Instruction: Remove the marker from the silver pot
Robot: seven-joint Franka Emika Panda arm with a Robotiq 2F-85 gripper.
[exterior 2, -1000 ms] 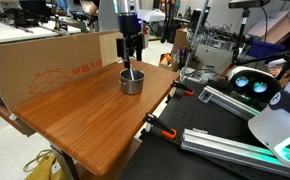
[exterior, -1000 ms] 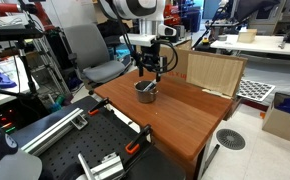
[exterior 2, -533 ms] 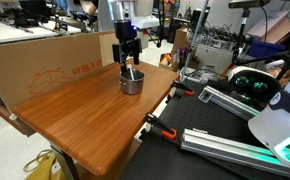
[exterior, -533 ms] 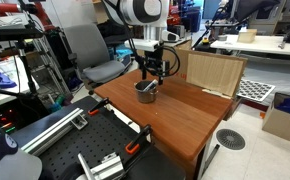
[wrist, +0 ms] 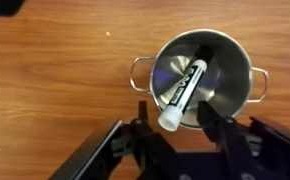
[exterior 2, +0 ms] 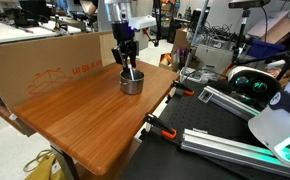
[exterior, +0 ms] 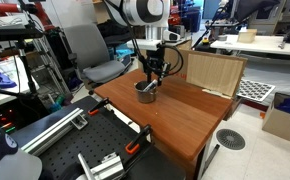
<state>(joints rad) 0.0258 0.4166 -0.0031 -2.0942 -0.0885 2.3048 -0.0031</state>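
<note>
The silver pot [wrist: 227, 78] stands on the wooden table [wrist: 55, 70], small and round with two side handles. Inside it the marker [wrist: 186, 84] leans against the rim, its white body printed with black and its white end raised toward me. My gripper [wrist: 175, 124] hangs right over the pot, fingers [wrist: 213, 122] on either side of that white end. The jaws are partly narrowed, and a gap shows at the right finger. In both exterior views the gripper [exterior: 153, 72] [exterior 2: 127, 62] points straight down just above the pot [exterior: 145, 91] [exterior 2: 132, 83].
A flat tan cardboard box [exterior: 213, 70] [exterior 2: 45, 58] stands upright at the table's far edge behind the pot. An office chair [exterior: 85, 50] sits beyond the table corner. Metal rails and clamps [exterior 2: 200, 130] lie off the table edge.
The gripper has come down toward the pot, and its fingers have drawn inward around the marker's raised end. Pot and marker have not moved.
</note>
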